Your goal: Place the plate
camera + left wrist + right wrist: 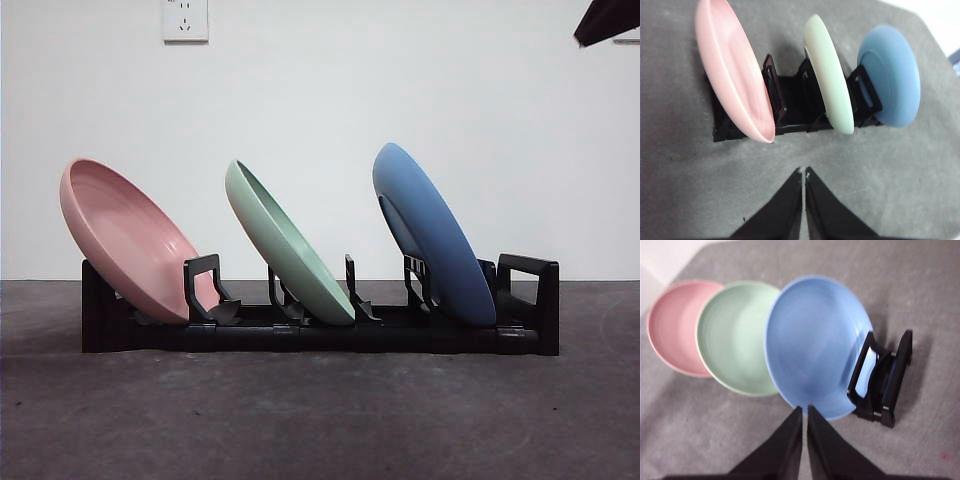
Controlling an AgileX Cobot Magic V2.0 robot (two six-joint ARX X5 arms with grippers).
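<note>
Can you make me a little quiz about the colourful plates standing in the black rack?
1. Multiple choice: which plate stands in the middle of the black plastic rack? A) round pink plate B) round pale green plate C) round blue plate
2. True or false: the left gripper is holding a plate.
3. Fill in: all three plates stand ____, not upright.

Key: 1 B; 2 false, its jaws are shut on nothing, like the right gripper; 3 tilted.

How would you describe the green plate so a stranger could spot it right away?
Find the black rack on the grey table; three tilted plates stand in it. The green plate sits in the middle slot, between the pink plate and the blue plate.
</note>
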